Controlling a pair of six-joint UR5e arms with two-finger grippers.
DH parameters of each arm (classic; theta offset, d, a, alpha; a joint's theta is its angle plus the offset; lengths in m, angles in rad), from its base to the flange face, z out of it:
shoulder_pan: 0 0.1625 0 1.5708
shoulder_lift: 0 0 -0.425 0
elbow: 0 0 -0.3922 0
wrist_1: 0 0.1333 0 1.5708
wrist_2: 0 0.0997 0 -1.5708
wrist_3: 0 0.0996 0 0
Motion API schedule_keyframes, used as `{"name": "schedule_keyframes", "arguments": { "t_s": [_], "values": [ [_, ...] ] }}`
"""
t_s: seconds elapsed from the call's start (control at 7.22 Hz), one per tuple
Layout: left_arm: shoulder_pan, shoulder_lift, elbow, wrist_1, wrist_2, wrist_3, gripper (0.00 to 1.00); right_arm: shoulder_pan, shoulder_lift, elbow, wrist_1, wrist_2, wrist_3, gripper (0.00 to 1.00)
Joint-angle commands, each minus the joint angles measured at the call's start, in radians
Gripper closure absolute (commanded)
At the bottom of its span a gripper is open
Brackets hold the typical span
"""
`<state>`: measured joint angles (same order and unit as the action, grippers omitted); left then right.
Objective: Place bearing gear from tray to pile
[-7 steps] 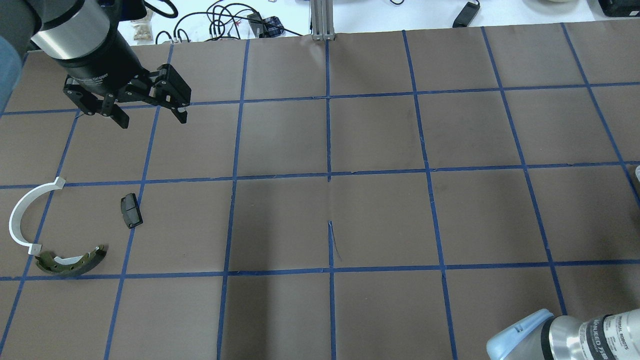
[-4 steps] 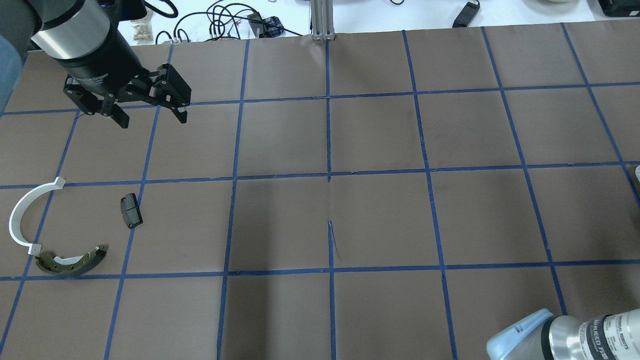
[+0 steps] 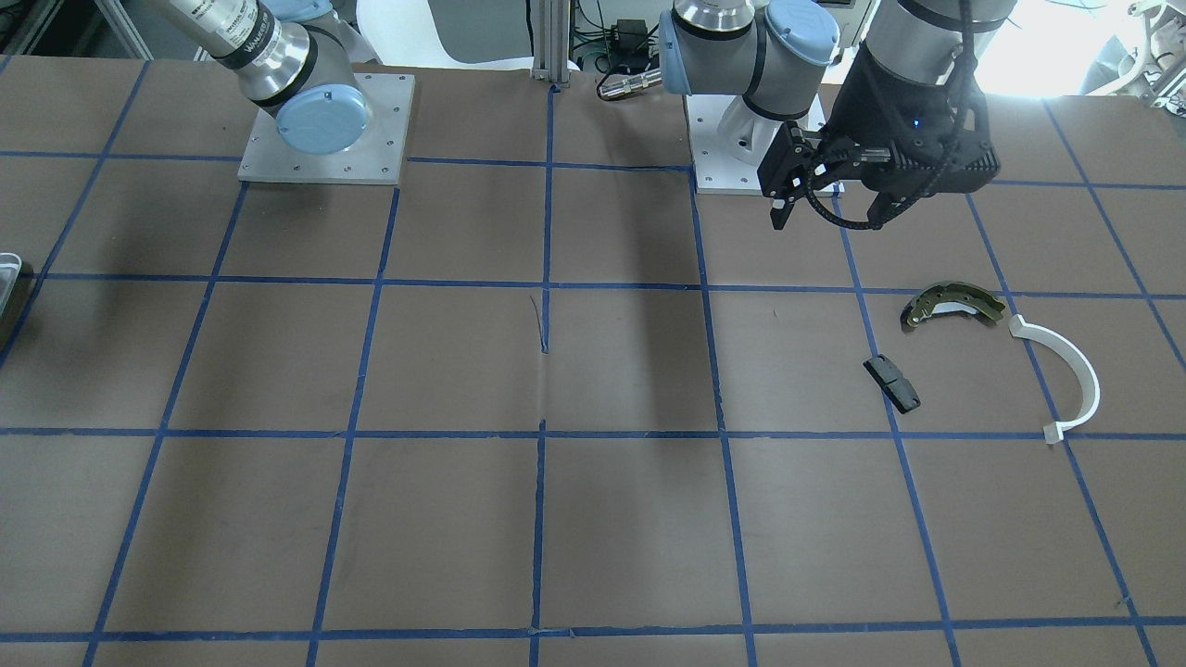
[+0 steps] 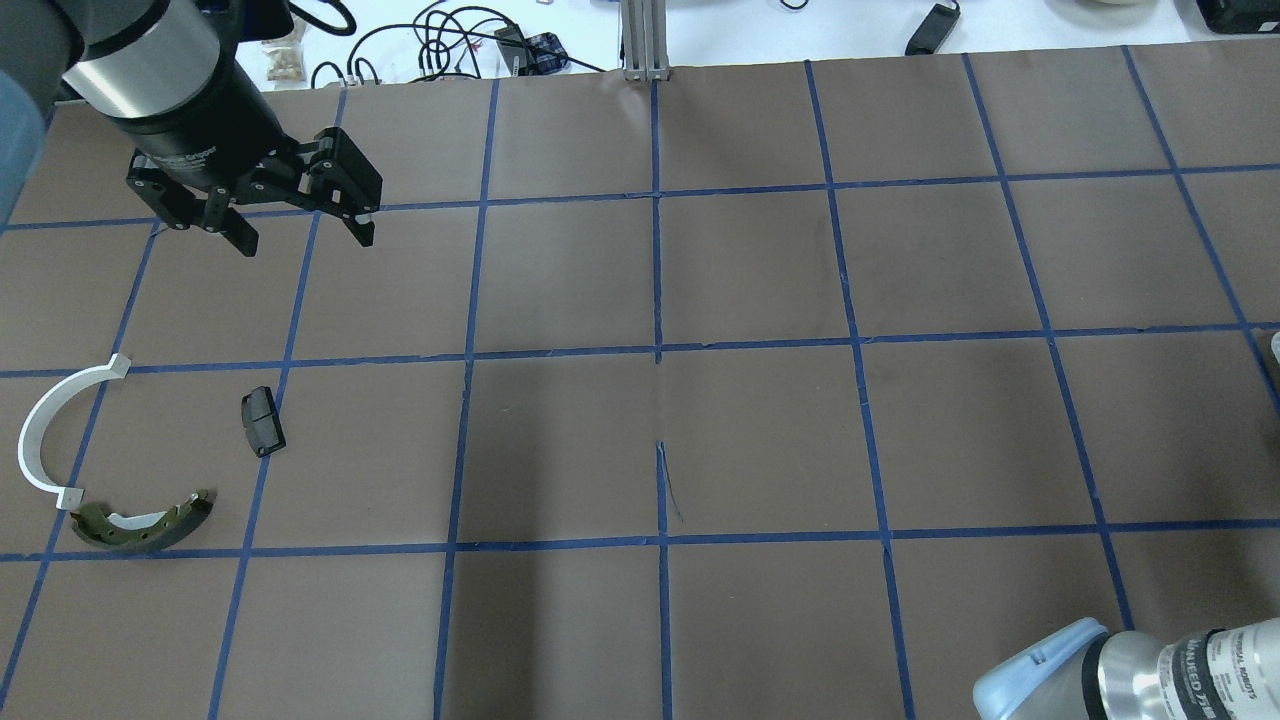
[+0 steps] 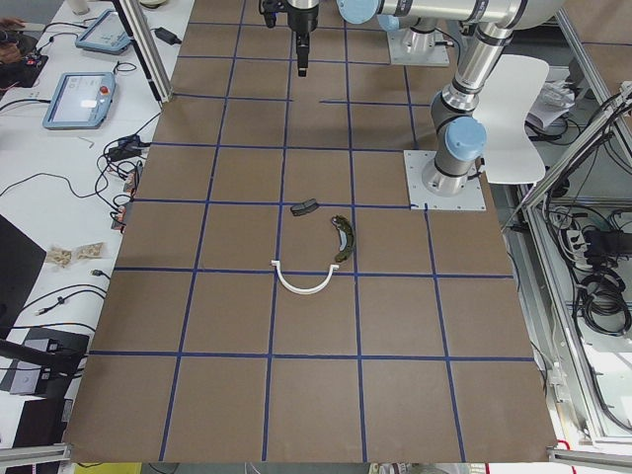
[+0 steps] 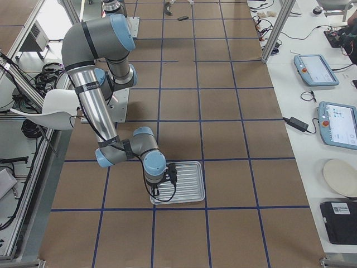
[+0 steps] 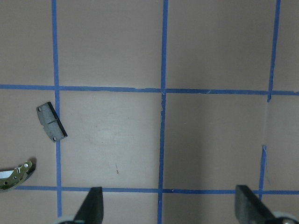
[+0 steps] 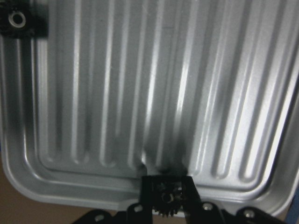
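Note:
In the right wrist view my right gripper [image 8: 168, 198] is shut on a small black bearing gear [image 8: 167, 206] over the near rim of the ribbed metal tray [image 8: 140, 93]. From the exterior right view it hangs over the tray's [image 6: 187, 184] left edge. The pile lies on the left: an olive brake shoe [image 4: 140, 525], a white half-ring [image 4: 45, 430] and a black pad [image 4: 262, 421]. My left gripper [image 4: 300, 238] is open and empty, hanging above the table beyond the pile; its wrist view shows the pad [image 7: 51, 121] and the shoe's tip [image 7: 16, 169].
A second black part with a hole [image 8: 18, 21] lies in the tray's far corner. A sliver of tray [image 3: 7, 278] shows at the table's edge. A metal post [image 4: 645, 40] and cables stand at the far edge. My right arm's elbow [image 4: 1100, 670] is at lower right.

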<state>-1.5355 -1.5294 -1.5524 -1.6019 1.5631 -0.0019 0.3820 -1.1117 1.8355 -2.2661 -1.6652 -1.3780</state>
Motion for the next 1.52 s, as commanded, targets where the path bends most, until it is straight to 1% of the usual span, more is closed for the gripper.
{"name": "schedule_keyframes", "arguments": {
  "t_s": [0.0,0.14,0.28,0.42,0.55,0.69,0.83,0.97,1.11,1.25,1.39],
  "values": [
    [0.0,0.0,0.0,-0.001,0.0,-0.001,0.0,0.0,-0.007,-0.008,0.011,-0.001,0.011,0.92],
    [0.0,0.0,0.0,-0.001,0.0,0.0,0.0,0.001,-0.04,-0.007,0.017,-0.002,0.014,0.92],
    [0.0,0.0,0.0,0.0,0.0,-0.001,0.0,0.021,-0.112,0.007,0.04,0.001,0.028,0.92],
    [0.0,0.0,0.0,0.0,0.0,0.0,0.0,0.085,-0.185,0.014,0.115,0.008,0.103,0.92],
    [0.0,-0.002,0.0,0.0,0.0,0.0,0.0,0.206,-0.262,0.015,0.194,0.001,0.21,0.92],
    [0.0,-0.002,0.0,0.0,0.0,-0.001,0.0,0.329,-0.324,0.016,0.294,0.01,0.407,0.91],
    [0.0,0.0,0.0,0.0,0.0,0.0,0.0,0.482,-0.348,0.015,0.354,0.012,0.611,0.91],
    [0.0,-0.002,0.0,0.0,0.0,0.0,0.0,0.661,-0.352,0.015,0.362,0.012,0.854,0.91],
    [0.0,-0.002,0.0,0.0,0.0,0.0,0.0,0.852,-0.343,0.013,0.362,0.036,1.13,0.91],
    [0.0,-0.002,0.0,0.0,0.0,0.0,0.0,1.011,-0.321,0.005,0.349,0.127,1.368,0.91],
    [0.0,-0.003,0.0,0.0,-0.002,0.0,0.0,1.137,-0.288,-0.002,0.273,0.171,1.518,0.91]
  ]
}}
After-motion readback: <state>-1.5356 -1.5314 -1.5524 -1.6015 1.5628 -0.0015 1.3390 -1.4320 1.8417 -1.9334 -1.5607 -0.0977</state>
